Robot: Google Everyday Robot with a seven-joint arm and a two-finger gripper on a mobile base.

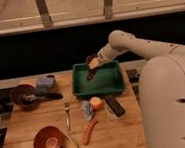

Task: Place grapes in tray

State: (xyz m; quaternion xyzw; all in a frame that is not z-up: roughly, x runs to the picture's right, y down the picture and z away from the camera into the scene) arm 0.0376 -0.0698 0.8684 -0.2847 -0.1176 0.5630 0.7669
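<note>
Grapes [91, 71], a small elongated bunch of dark red-purple bumpy berries, hang from the pincer [93, 64] at the end of the white arm, which reaches in from the right over the far left corner of the shallow rectangular green plastic tray [100, 91]. The pincer is pinched on the middle of the bunch. Its long axis runs roughly up and down, so the lower berries dangle straight below the grip, inside the tray's raised rim as seen from this camera; whether the lowest berries touch the floor cannot be told. That is the relation the coming move turns on: the tray lies directly beneath the load, so by my reading a release would land it inside, though near the corner rather than the middle.

The tray looks smooth and rigid, the bunch knobbly and likely to flop sideways once freed. On the wooden desk [118, 136] nearer the camera lie a smooth orange-red carrot [89, 132], a metal fork [67, 114] and a round red-brown bowl [47, 140].
</note>
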